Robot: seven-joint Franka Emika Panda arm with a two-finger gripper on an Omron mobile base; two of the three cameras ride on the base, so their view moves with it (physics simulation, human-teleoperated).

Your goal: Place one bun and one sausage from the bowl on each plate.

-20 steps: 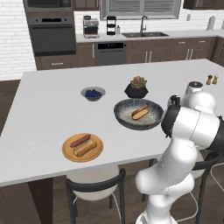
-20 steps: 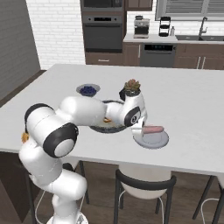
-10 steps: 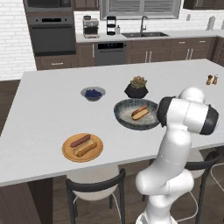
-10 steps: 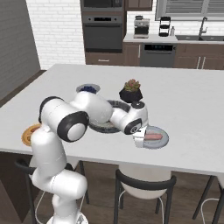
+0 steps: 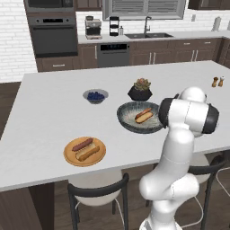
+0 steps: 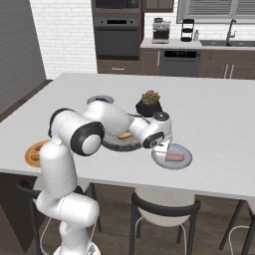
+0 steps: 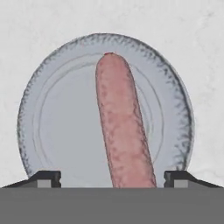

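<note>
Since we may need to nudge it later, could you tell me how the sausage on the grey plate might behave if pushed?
The sausage is round and smooth, so it would probably roll sideways. The grey plate looks nearly flat, so its rim may not stop it.

arm bent low forward, hand apparently open, fingers apart

Home kitchen, rendered: white island counter with stools tucked under its near edge. Past it, toward 12 o'clock, dark wood cabinets, a built-in wall oven, dishwasher, sink faucet, probably a coffee maker, against white brick wall.
</note>
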